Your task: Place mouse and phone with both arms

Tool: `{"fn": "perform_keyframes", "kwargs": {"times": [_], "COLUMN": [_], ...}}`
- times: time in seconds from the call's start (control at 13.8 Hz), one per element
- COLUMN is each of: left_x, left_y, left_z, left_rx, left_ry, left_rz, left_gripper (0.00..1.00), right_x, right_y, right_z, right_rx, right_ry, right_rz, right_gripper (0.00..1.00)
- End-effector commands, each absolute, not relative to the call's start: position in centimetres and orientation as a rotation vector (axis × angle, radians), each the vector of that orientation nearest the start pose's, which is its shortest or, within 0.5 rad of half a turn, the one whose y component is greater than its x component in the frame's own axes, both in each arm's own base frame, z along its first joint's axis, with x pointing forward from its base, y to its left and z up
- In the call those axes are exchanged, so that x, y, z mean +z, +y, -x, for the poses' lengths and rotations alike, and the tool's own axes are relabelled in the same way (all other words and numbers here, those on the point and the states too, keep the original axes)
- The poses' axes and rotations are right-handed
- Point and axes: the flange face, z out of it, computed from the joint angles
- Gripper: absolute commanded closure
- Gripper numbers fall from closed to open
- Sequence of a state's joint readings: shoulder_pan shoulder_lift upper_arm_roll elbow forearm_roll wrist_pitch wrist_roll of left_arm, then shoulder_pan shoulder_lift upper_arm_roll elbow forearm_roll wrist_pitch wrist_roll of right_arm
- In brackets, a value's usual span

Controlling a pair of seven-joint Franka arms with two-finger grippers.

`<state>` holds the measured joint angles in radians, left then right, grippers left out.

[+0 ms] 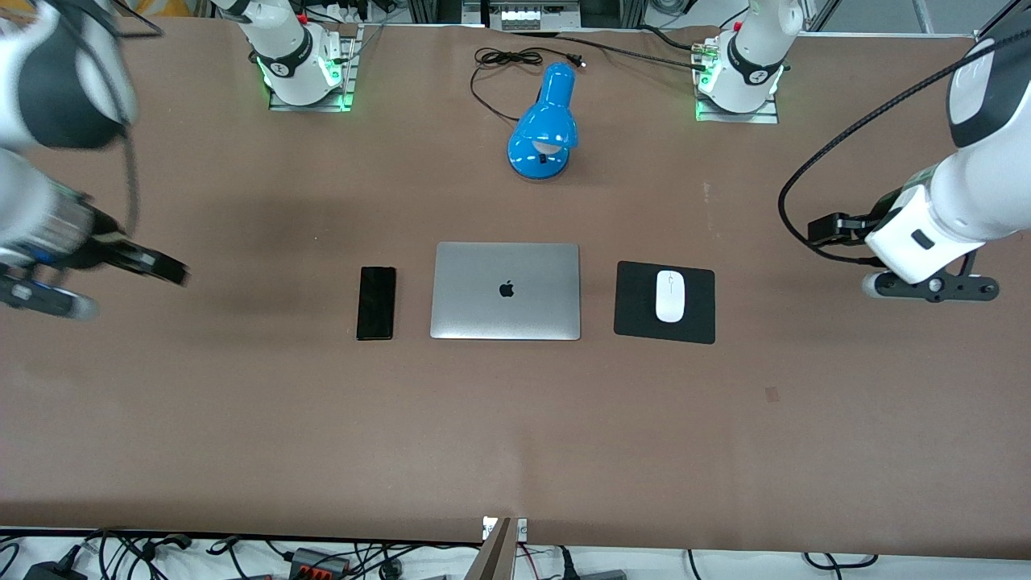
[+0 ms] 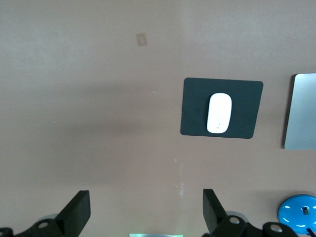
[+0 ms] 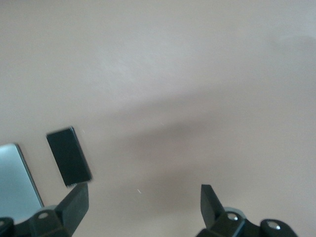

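Note:
The white mouse (image 1: 669, 296) lies on a black square pad (image 1: 636, 302) beside the closed laptop, toward the left arm's end; it also shows in the left wrist view (image 2: 219, 113). The black phone (image 1: 376, 303) lies flat on the table beside the laptop, toward the right arm's end, and shows in the right wrist view (image 3: 69, 156). My left gripper (image 1: 826, 229) (image 2: 145, 210) is open and empty, up over bare table at the left arm's end. My right gripper (image 1: 165, 267) (image 3: 143, 203) is open and empty, up over bare table at the right arm's end, blurred.
A closed silver laptop (image 1: 506, 290) lies between phone and pad. A blue desk lamp (image 1: 544, 121) with its black cord lies farther from the front camera, between the arm bases. The brown table is bare nearer the front camera.

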<state>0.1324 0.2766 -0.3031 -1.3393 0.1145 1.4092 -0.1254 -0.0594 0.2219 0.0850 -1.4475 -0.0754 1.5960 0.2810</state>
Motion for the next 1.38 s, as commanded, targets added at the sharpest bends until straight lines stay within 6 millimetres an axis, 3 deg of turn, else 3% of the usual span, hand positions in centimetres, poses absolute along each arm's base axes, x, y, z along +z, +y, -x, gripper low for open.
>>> {"fn": "perform_keyframes", "kwargs": {"times": [0.0, 0.07, 0.15, 0.29, 0.44, 0.58, 0.73, 0.94, 1.16, 1.31], "left_x": [59.6, 59.3, 58.5, 58.2, 61.4, 62.0, 62.0, 62.0, 62.0, 62.0], "left_y": [-5.1, -3.5, -3.8, -1.7, -2.3, -2.3, -2.1, -2.4, -2.3, -2.4], "left_z": [-58.9, -56.9, -54.6, -55.0, -53.4, -52.7, -53.1, -53.3, -53.4, -53.4], "left_rx": [0.238, 0.277, 0.313, 0.231, -0.038, -0.037, 0.005, 0.006, 0.001, 0.001], "left_ry": [0.087, 0.024, 0.026, -0.013, 0.000, -0.001, -0.007, 0.014, 0.011, 0.014], "left_rz": [3.086, 3.105, 3.138, 3.193, 3.192, 3.192, 3.190, 3.167, 3.168, 3.168], "left_gripper": [0.00, 0.00, 0.00, 0.00, 0.00, 0.00, 0.00, 0.00, 0.00, 0.00], "right_x": [58.4, 59.1, 60.5, 61.3, 61.6, 61.9, 62.5, 61.9, 61.0, 61.5], "right_y": [-3.4, -3.3, -3.7, -5.7, -6.9, -6.9, -7.3, -5.5, -6.1, -6.5], "right_z": [-62.2, -62.0, -61.4, -58.8, -57.0, -56.8, -56.3, -56.6, -57.4, -57.5], "right_rx": [0.157, 0.130, 0.074, 0.094, 0.094, 0.081, 0.054, 0.061, 0.072, 0.057], "right_ry": [0.418, 0.412, 0.427, 0.404, 0.183, 0.149, 0.137, 0.084, 0.076, 0.086], "right_rz": [3.139, 3.134, 3.137, 3.152, 3.156, 3.152, 3.130, 3.125, 3.121, 3.122], "right_gripper": [0.00, 0.00, 0.00, 0.00, 0.00, 0.00, 0.00, 0.00, 0.00, 0.00]}}
